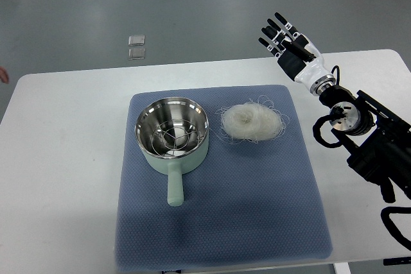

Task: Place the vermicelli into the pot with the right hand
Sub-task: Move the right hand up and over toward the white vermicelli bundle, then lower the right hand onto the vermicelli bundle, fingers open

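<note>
Right hand (289, 46) spread, empty; pot (172, 134) holds a wire rack, vermicelli (252, 122) just beside

mat (257, 197): blue, textured, laid flat on table
table (64, 158): white, rounded corners
floor plates (136, 47): two small squares, close together, beyond table edge

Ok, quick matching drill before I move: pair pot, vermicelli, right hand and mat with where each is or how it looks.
Things:
1. pot
2. vermicelli
3. right hand
4. mat

States:
A. blue, under both items
B. open, raised past the table's far edge
C. pale green, handle toward the robot
D. loose white nest, right of the pot

Pairs: 1-C, 2-D, 3-B, 4-A
</note>
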